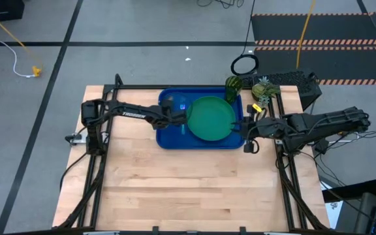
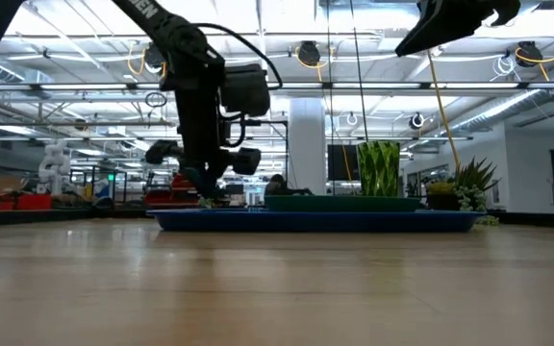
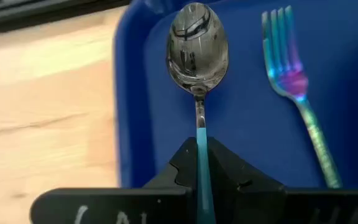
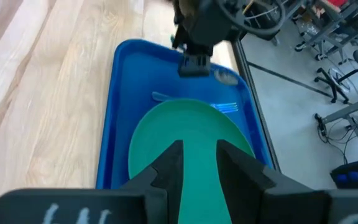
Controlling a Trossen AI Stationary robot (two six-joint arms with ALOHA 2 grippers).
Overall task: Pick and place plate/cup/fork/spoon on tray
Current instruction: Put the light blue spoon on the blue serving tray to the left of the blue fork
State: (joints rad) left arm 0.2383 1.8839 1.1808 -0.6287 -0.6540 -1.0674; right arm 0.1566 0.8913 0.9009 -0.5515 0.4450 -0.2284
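The left end effector [image 3: 199, 180] is down low over the tray [image 1: 168, 138], its fingers pinched tight on the light blue handle of the spoon [image 3: 197, 56]. The dark shiny bowl sticks out straight ahead of it, above the tray floor just inside the rim; I'd guess it's held by the handle end so the bowl can be laid flat first. The fork [image 3: 297, 87] already lies on the tray just beside the spoon, roughly parallel, which looks like a deliberate pairing. The plate [image 1: 211, 119] sits in the tray beyond them, filling its middle. The cup [image 1: 232, 89] stands at the tray's far corner; whether it is on the tray or just off it I can't make out.

The right end effector [image 4: 199, 165] hovers off the tray's other end, fingers parted and holding nothing, with the plate straight ahead of it. To my eye the spoon only needs releasing.
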